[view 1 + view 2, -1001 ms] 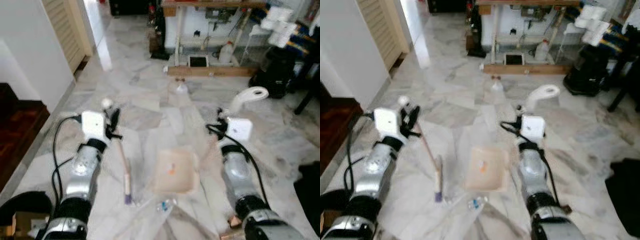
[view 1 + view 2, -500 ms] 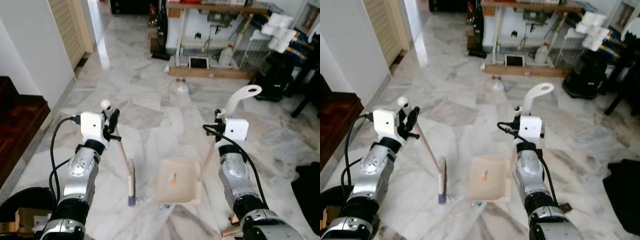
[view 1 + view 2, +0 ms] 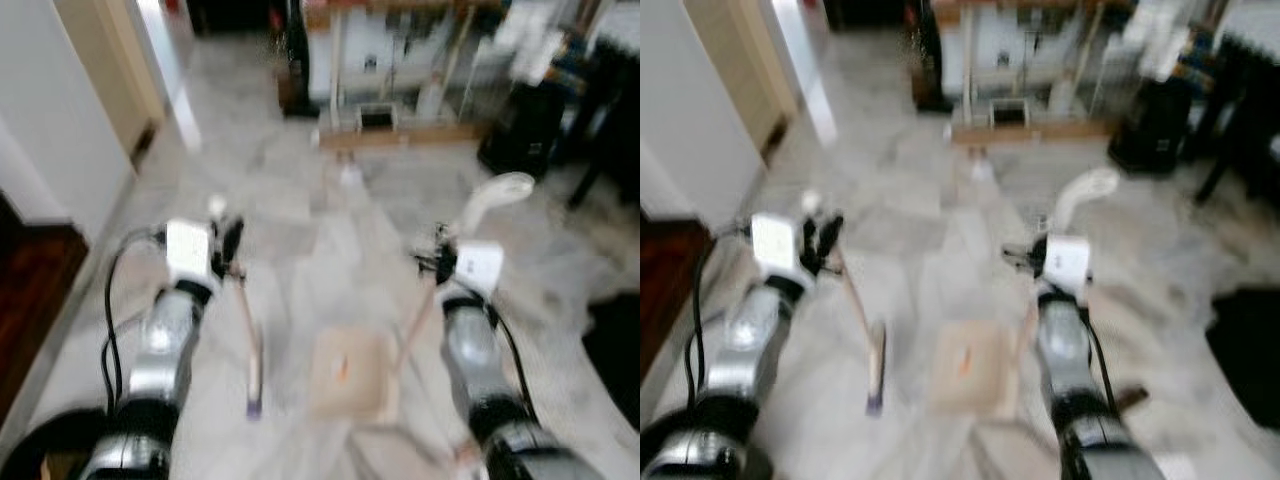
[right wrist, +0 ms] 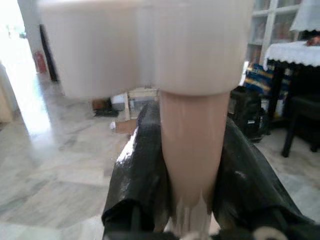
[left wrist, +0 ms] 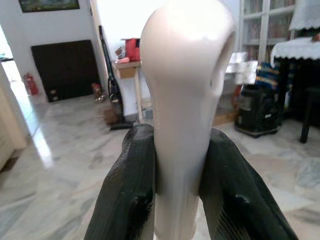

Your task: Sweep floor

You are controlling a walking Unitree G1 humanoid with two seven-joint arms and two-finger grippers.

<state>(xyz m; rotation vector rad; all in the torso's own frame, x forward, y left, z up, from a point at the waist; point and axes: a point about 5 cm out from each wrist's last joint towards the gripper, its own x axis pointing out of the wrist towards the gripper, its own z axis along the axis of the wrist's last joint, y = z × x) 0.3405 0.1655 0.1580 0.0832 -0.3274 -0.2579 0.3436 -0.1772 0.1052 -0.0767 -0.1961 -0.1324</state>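
On my left, the left gripper (image 5: 175, 200) is closed around the top of the broom (image 3: 247, 335), whose handle slants down to a head resting on the floor (image 3: 300, 215) just left of the dustpan (image 3: 348, 372). On my right, the right gripper (image 4: 187, 180) clamps the dustpan handle (image 3: 432, 290), which rises from the pan lying between my two arms. Ahead, a table (image 3: 400, 40) stands at the far end of the room, with a wall (image 3: 50, 110) to the left.
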